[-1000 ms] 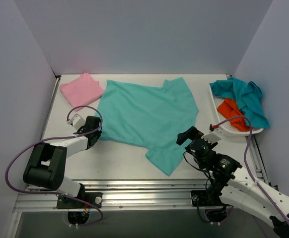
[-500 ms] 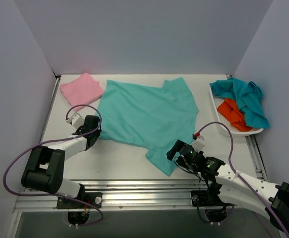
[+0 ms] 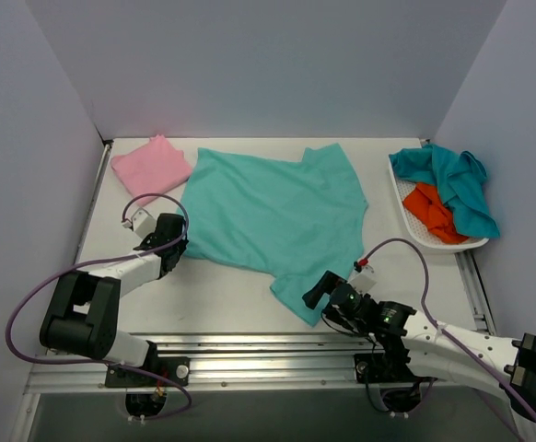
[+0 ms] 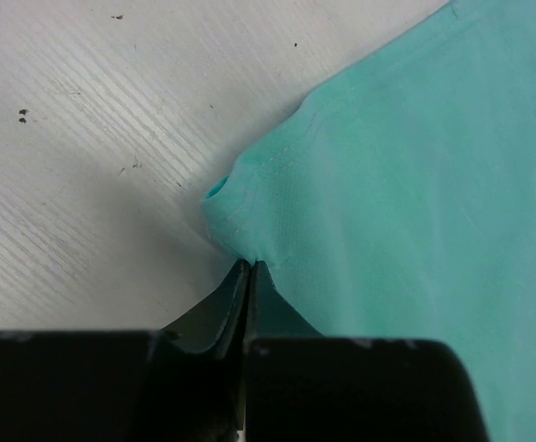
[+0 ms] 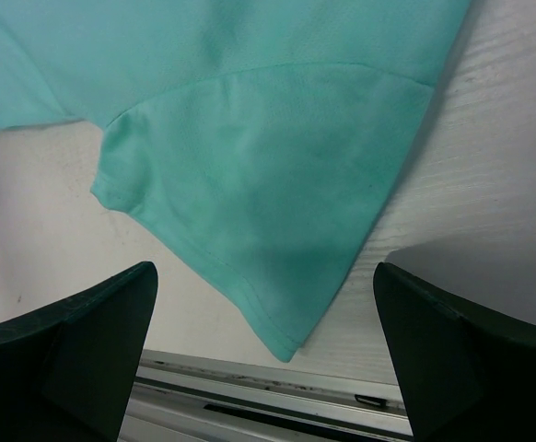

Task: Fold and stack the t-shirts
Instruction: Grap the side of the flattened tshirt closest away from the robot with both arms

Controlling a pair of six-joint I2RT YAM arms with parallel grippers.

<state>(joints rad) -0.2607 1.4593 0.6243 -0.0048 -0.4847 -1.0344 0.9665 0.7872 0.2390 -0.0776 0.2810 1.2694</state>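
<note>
Within the last second the right gripper (image 3: 317, 293) swings away from the tray (image 3: 425, 243) and drops low over the near sleeve of the sea-green t-shirt (image 3: 273, 212), its jaws spread wide and holding nothing. The left gripper (image 4: 250, 268) finishes closing and is clenched on the shirt's left hem corner. The shirt lies spread flat mid-counter (image 3: 222, 295), so a two-handed fold probably waits only on the right grasp.

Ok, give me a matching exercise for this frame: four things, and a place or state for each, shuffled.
1. pink tee
2. orange tee
3. left gripper
4. right gripper

a. open, over the green tee sleeve
b. folded, far left corner
c. shut on the green tee's corner
d. in the tray, right

Pairs: 1-b; 2-d; 3-c; 4-a
</note>
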